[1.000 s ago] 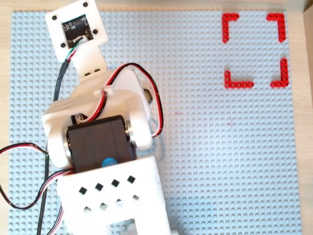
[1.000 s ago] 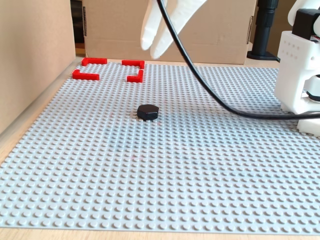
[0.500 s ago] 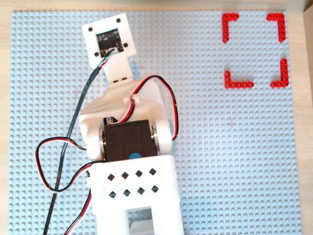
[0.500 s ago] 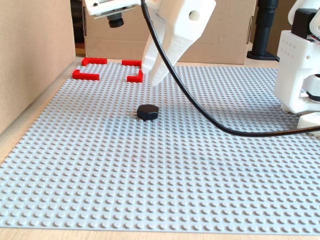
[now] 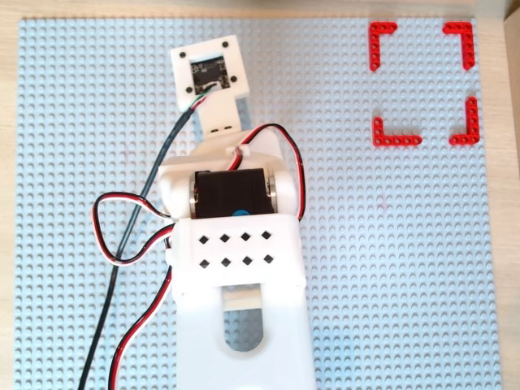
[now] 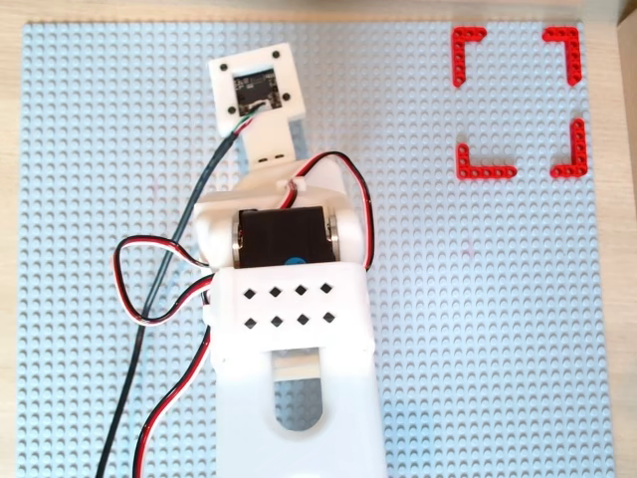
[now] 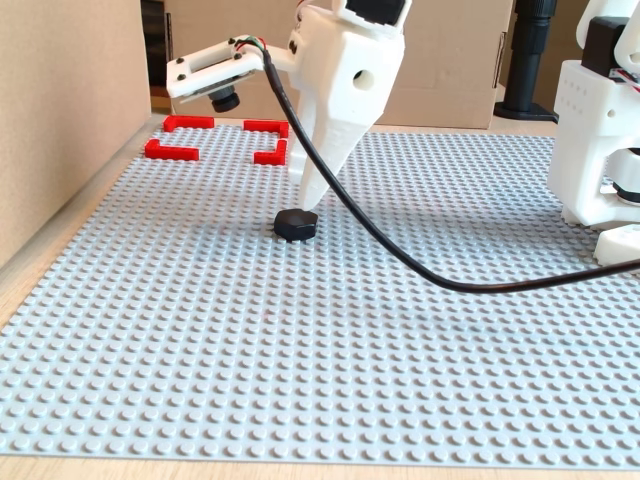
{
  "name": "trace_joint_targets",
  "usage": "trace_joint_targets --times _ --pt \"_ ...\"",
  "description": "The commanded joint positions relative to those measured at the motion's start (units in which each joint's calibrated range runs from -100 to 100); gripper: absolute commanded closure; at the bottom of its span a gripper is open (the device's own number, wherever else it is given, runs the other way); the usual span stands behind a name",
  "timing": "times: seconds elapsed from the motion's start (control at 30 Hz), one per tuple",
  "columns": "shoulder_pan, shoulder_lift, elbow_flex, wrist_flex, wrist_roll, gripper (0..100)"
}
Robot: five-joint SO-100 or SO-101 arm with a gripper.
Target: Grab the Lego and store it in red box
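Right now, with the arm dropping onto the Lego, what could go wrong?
1. In the fixed view the gripper tip sits right at the Lego, and whether the jaws straddle it is unclear; it may press down or nudge the piece instead of grasping.
2. Both overhead views hide the Lego under the arm, so alignment cannot be checked from above.
3. The black cable sags near the baseplate and might drag.

Black Lego [image 7: 296, 224], red box [image 7: 215, 139], grey studded baseplate [image 7: 300, 350].

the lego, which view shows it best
The fixed view: the Lego sits in plain sight on the baseplate just below the fingers. In both overhead views the arm covers it completely.
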Motion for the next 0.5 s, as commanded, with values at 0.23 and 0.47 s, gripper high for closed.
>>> trace_joint_targets --times 0.23,0.47 --pt "-1.5 6.4 -2.6 -1.9 -1.0 82" --pt "-1.6 7.7 -4.7 -2.4 -1.3 82"
